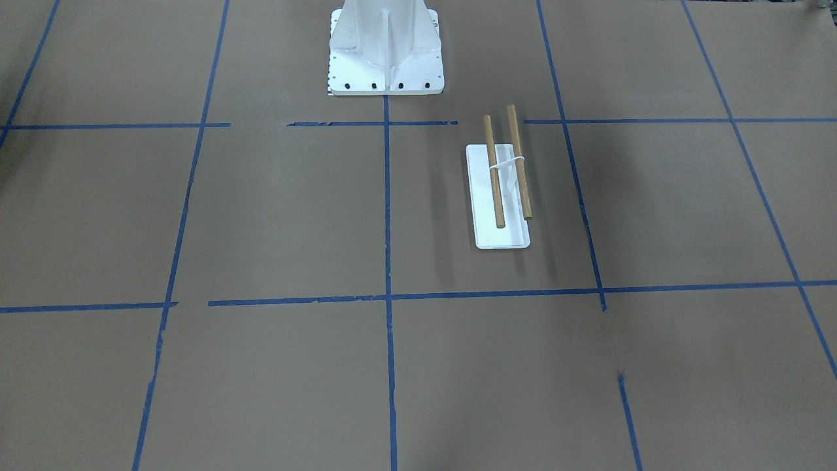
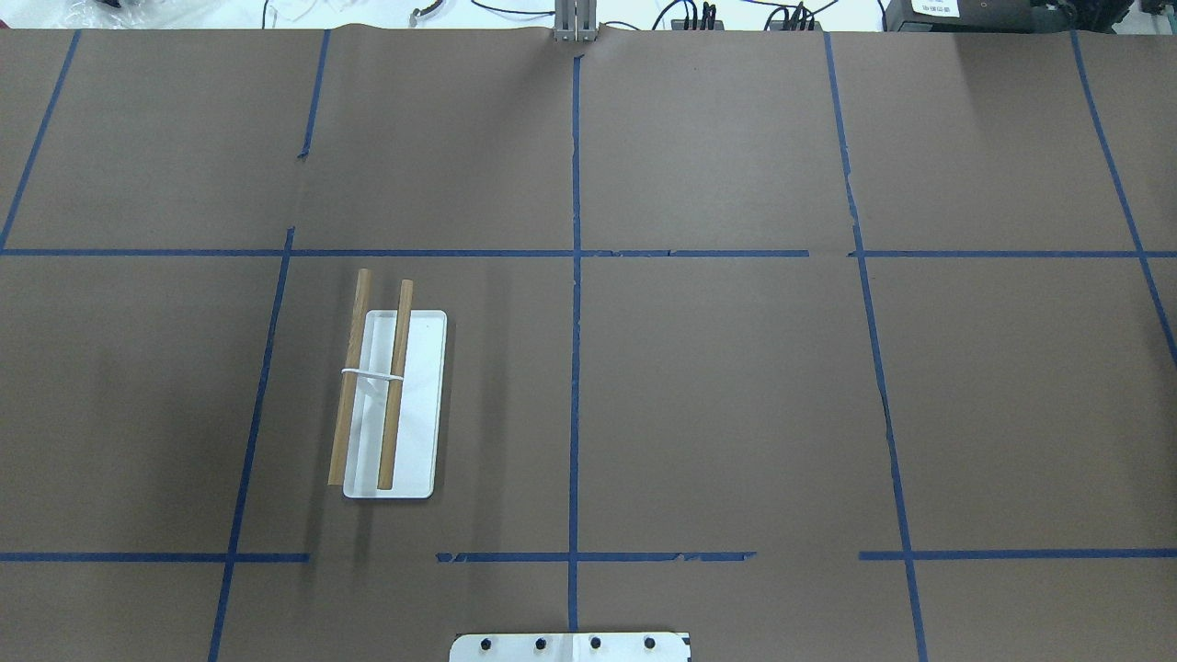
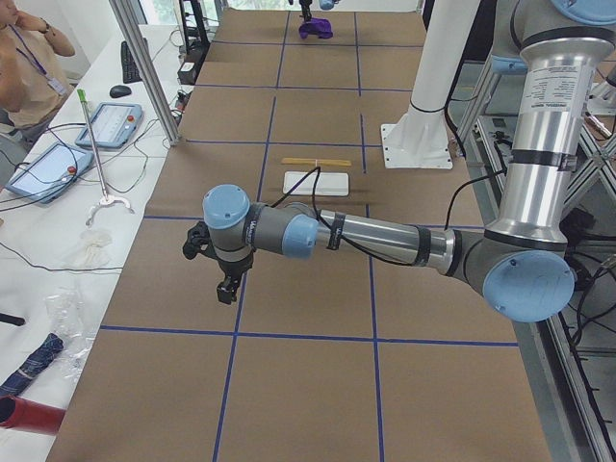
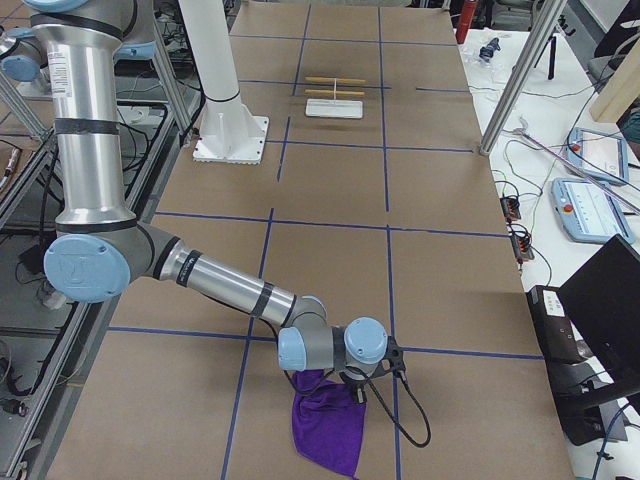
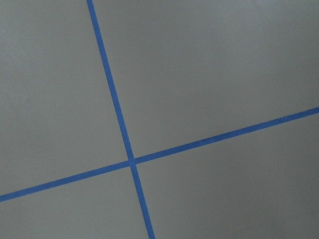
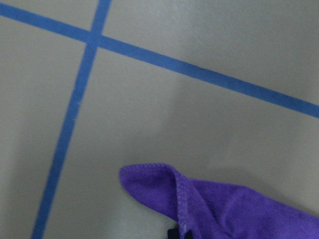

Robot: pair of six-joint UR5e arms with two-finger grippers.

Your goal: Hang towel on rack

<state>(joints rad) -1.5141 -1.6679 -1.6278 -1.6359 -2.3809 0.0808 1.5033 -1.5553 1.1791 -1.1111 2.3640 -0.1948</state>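
Observation:
The rack (image 1: 507,167) has two parallel wooden dowels joined by a white bracket on a flat white base (image 2: 418,405). It stands bare on the table and also shows in the left side view (image 3: 318,164) and the right side view (image 4: 333,80). The purple towel (image 4: 328,430) hangs under my right gripper (image 4: 355,388) near the table's right end, far from the rack. Its hem shows in the right wrist view (image 6: 224,204), with its shadow on the paper. My left gripper (image 3: 229,289) hovers over a tape crossing, empty. I cannot tell whether my left gripper is open or shut; my right gripper is shut.
The large white bolted pedestal (image 1: 386,46) stands at the robot's edge of the table, near the rack. Metal frame posts (image 3: 144,67) (image 4: 520,70) rise along the operators' side. Teach pendants (image 3: 106,125) and a person (image 3: 29,48) are beyond that edge.

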